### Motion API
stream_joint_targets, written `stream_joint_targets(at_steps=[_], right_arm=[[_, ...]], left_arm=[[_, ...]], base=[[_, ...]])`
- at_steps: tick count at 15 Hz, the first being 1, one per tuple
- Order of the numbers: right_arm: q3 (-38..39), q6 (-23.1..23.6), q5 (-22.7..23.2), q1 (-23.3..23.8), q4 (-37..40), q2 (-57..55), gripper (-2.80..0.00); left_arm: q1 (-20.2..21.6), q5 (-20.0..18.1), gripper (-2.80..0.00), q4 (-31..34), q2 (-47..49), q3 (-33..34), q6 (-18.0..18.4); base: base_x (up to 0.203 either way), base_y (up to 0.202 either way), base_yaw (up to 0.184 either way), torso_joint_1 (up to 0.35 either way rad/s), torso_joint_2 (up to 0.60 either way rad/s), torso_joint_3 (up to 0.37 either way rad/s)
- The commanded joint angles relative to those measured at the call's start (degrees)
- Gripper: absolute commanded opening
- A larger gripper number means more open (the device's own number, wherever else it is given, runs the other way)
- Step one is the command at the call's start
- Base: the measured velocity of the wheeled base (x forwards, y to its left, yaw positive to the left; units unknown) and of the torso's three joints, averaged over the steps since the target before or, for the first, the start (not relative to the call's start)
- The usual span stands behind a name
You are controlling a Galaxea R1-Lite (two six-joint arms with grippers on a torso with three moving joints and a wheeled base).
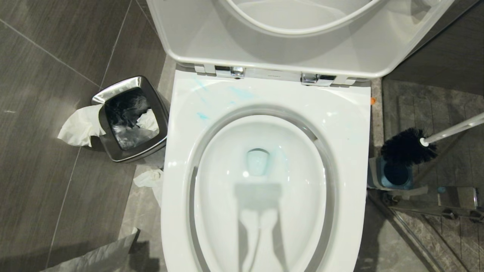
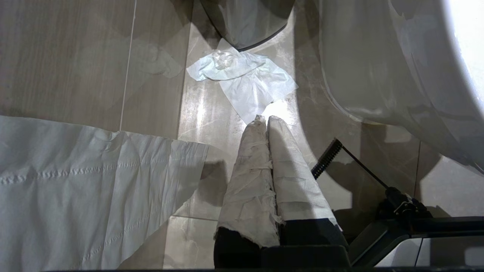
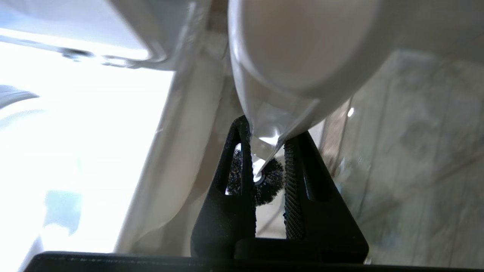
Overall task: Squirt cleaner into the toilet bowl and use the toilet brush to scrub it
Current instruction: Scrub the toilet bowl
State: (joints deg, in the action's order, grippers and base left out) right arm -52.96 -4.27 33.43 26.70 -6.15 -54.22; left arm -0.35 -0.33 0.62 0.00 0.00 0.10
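A: Your right gripper (image 3: 264,151) is pinching the white handle of the toilet brush (image 1: 408,147); the black head hangs just above its blue holder (image 1: 395,175), to the right of the toilet bowl (image 1: 351,151).

B: And the left?

A: The left gripper (image 2: 266,121) hangs low beside the bowl's outer wall, its cloth-wrapped jaws pressed together on nothing. The cleaner isn't in any view, though blue streaks on the rim near the hinges suggest it's been squirted.

B: What should you watch for?

A: The grip sits far up a long handle, so I judge the head could swing or twist in your jaws when you carry it across. It may also drip on the rim or floor. If you sweep too low, the bristles could catch the bowl's right edge.

B: Room to move?

A: The raised lid (image 1: 295,45) overhangs the back, so come in from the front half. The right side is tight, with the holder and a metal floor fitting (image 1: 453,202). The steel bin (image 1: 130,119) and loose tissue (image 2: 245,75) lie on the far side, well apart.
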Motion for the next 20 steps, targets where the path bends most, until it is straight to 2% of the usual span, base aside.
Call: stream_joint_targets(at_steps=[1, 6, 12, 14, 16, 20], right_arm=[[-6.91, 0.1, 0.68, -0.21, 11.01, 2.5, -2.8], [-20.62, 0.17, 0.52, -0.25, 29.63, 2.2, -2.8], [-27.55, 0.22, 0.24, -0.23, 35.85, 1.33, -2.8], [-32.24, 0.22, 0.35, -0.24, 37.9, -0.18, -2.8], [-37.84, 0.04, 0.54, -0.25, 43.14, -1.98, -2.8], [-38.94, -0.04, 0.59, -0.25, 45.72, -1.53, -2.8]], left_arm=[[-0.09, -0.03, -2.8, -0.01, 0.02, 0.0, -0.01], [-0.03, -0.03, -2.8, -0.01, 0.03, 0.0, -0.01], [0.0, -0.02, -2.8, -0.01, 0.0, 0.0, -0.1], [0.0, 0.03, -2.8, -0.01, 0.0, 0.0, -0.07], [0.0, 0.0, -2.8, -0.01, 0.09, 0.0, -0.08], [-0.06, 0.06, -2.8, -0.01, 0.07, 0.0, -0.19]], base=[[0.0, 0.0, 0.0, 0.0, 0.0, 0.0], [0.0, 0.0, 0.0, 0.0, 0.0, 0.0], [0.0, 0.0, 0.0, 0.0, 0.0, 0.0], [0.0, 0.0, 0.0, 0.0, 0.0, 0.0], [0.0, 0.0, 0.0, 0.0, 0.0, 0.0], [0.0, 0.0, 0.0, 0.002, 0.0, 0.044]])
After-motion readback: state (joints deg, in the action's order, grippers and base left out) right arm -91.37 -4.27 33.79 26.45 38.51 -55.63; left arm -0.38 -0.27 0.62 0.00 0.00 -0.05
